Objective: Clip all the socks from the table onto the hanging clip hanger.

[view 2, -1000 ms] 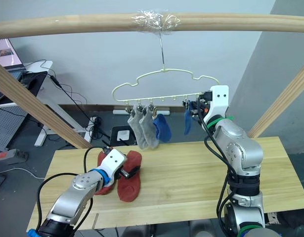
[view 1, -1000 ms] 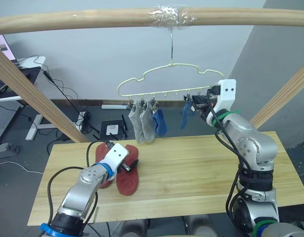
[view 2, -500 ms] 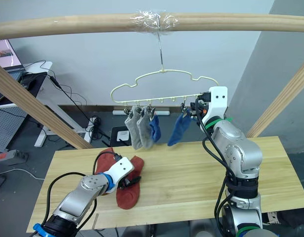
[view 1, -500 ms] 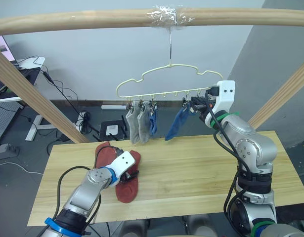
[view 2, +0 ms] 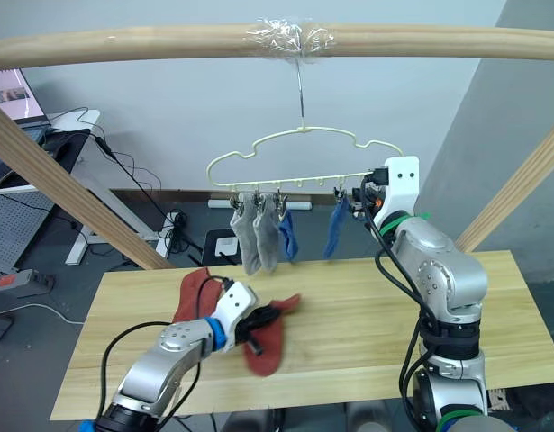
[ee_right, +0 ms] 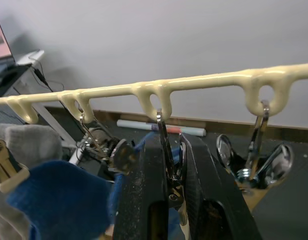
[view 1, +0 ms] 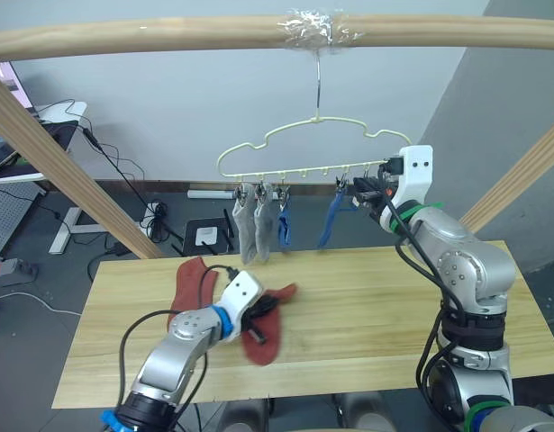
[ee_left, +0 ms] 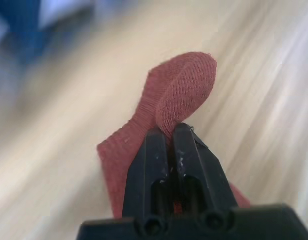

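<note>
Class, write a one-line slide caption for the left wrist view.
Left hand shut on a fold of a rust-red sock, above the wooden table.

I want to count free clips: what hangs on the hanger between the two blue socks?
Between the blue sock beside the grey socks and the other blue sock, the clip hanger carries only empty hooks, as the left eye view shows.

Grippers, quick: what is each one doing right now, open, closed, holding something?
Left gripper: closed, pinching a rust-red sock.
Right gripper: closed on a metal clip of the clip hanger.
</note>
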`<action>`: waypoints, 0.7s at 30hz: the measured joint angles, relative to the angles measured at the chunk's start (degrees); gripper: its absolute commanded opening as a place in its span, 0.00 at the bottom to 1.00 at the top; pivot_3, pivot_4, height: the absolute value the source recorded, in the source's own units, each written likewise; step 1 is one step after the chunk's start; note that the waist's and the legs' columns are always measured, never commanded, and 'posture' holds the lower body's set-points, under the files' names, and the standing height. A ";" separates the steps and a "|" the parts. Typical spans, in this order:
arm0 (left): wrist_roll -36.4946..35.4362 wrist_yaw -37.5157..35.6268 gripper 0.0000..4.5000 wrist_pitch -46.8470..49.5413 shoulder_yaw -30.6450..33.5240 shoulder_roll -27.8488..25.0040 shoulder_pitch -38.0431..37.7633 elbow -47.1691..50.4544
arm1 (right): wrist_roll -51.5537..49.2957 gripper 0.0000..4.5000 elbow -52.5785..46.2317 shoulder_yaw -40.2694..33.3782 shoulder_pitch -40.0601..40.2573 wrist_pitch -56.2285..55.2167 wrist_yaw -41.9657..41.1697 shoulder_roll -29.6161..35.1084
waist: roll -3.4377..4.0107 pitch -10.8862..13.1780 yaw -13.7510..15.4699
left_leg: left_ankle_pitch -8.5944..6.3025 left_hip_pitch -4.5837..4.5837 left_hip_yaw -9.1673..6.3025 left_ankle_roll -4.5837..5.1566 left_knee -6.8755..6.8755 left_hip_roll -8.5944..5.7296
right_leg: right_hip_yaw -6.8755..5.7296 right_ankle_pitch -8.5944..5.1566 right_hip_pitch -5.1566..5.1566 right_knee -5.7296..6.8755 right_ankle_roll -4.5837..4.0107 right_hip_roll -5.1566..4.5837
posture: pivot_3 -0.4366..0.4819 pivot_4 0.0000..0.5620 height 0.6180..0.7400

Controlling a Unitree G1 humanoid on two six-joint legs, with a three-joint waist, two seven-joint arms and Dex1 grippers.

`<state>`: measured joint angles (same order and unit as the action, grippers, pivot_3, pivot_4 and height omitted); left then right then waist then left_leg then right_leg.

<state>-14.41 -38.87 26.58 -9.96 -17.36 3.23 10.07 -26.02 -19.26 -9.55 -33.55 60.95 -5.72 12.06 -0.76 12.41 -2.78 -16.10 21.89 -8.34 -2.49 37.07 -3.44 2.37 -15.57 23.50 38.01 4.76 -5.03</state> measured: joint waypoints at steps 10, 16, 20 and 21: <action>0.75 4.78 0.00 -10.34 -2.85 11.43 7.23 -1.57 | -6.66 0.02 0.29 -22.38 -13.07 26.98 7.38 -11.32 | 0.00 -0.17 -0.24 | 0.04 -0.03 0.36 0.00 0.00 0.03 | 0.01 0.11 0.00 0.02 -0.07 0.06 | 0.33 0.33 1.00; 2.59 8.00 0.00 -14.92 -3.72 16.70 11.44 -9.69 | -6.43 0.02 -0.73 -28.09 -16.17 31.11 11.82 -15.75 | 0.05 -0.20 -0.49 | 0.04 0.02 0.43 0.01 0.01 0.01 | 0.05 0.11 0.04 0.01 -0.07 0.06 | 0.31 0.34 1.00; 3.47 9.17 0.00 -17.65 -4.14 19.02 14.12 -13.14 | -6.96 0.02 -0.72 -28.85 -16.58 31.11 13.40 -16.40 | 0.06 -0.21 -0.76 | 0.05 0.00 0.44 0.01 0.00 0.02 | 0.04 0.11 0.04 0.05 -0.07 0.07 | 0.31 0.34 1.00; 3.51 9.38 0.00 -18.47 -4.15 19.35 14.54 -13.90 | -7.22 0.02 -0.72 -29.17 -16.67 31.11 13.66 -16.58 | 0.06 -0.21 -0.83 | 0.05 0.00 0.44 0.02 0.00 0.02 | 0.05 0.11 0.04 0.05 -0.07 0.07 | 0.31 0.34 1.00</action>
<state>-10.90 -29.49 8.11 -14.11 1.98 17.77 -3.83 -33.24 -19.98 -38.72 -50.22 92.06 7.94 -4.51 -0.70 12.20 -3.61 -16.05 21.89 -7.91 -2.47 37.08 -3.42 2.42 -15.46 23.54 38.06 4.69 -4.96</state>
